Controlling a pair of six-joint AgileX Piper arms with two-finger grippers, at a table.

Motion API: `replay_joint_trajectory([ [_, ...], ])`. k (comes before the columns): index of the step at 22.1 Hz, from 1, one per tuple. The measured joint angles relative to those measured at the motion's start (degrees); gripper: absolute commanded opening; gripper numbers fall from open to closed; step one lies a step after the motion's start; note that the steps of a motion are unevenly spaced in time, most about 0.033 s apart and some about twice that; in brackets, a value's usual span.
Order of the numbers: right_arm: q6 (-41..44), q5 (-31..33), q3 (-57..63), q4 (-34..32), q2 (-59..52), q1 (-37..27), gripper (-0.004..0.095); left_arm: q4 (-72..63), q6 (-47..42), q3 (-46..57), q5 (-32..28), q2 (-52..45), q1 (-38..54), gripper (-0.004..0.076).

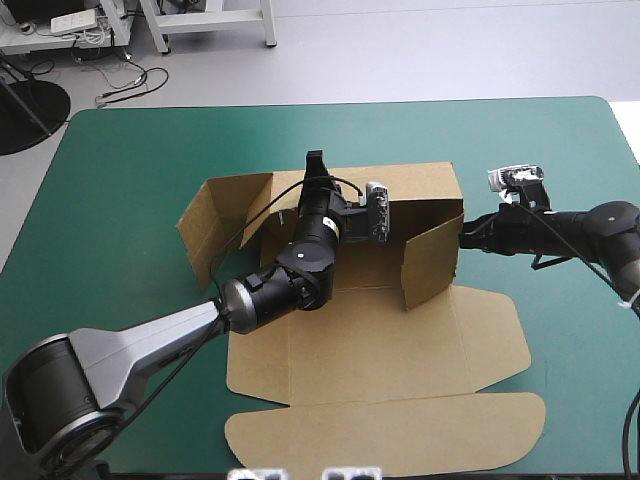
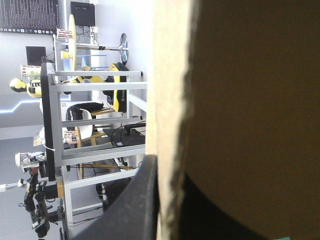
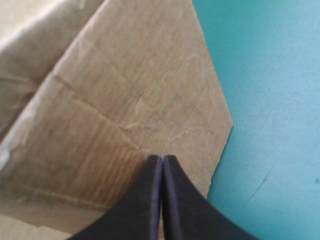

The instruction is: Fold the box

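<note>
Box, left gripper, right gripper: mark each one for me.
box [image 1: 400, 345]: high view, on the flat panel lying toward the robot.
left gripper [image 1: 317, 165]: high view, at the fingertips on the box's back wall.
right gripper [image 3: 162, 160]: right wrist view, where the two fingertips meet.

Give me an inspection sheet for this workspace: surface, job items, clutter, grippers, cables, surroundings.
Surface: teal-green table cover, with the box near its middle.
Job's things: brown cardboard box, partly folded; back wall and both side walls raised, lid flat toward the near edge.
Clutter: nothing seen.
Grippers: left gripper shut on the back wall's top edge; right gripper shut, tips at the right side wall's outer face.
Cables: nothing seen.
Surroundings: grey floor, a white stand and lab shelving.
</note>
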Motion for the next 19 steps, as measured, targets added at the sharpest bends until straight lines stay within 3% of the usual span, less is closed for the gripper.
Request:
replay_joint_trajectory([
  [1, -1.0, -0.2, 0.2, -0.4, -0.4, 0.0, 0.0035, 0.5, 0.5, -0.1, 0.2, 0.5, 0.0, -0.0010],
  [3, -1.7, -0.2, 0.3, -4.0, -2.0, 0.0, 0.0199, 0.9, 0.9, -0.2, 0.6, 0.9, 0.0, -0.0010],
  [4, -1.7, -0.1, 0.2, -5.3, -2.5, 0.0, 0.0329, 1.0, 1.0, -0.2, 0.6, 1.0, 0.0, -0.0010],
  [6, -1.7, 0.7, -0.7, -8.6, -3.6, 0.0, 0.0446, 1.1, 1.0, -0.2, 0.7, 1.0, 0.0, -0.0010],
  [14, -6.3, 4.1, -1.5, -8.7, -3.9, 0.0, 0.0471, 2.6, 1.0, -0.2, 1.1, 1.2, 0.0, -0.0010],
  [19, -11.1, 3.3, -1.5, -1.2, -2.0, 0.0, 0.0471, 3.0, -0.5, -0.2, 1.0, 1.2, 0.0, -0.0010],
])
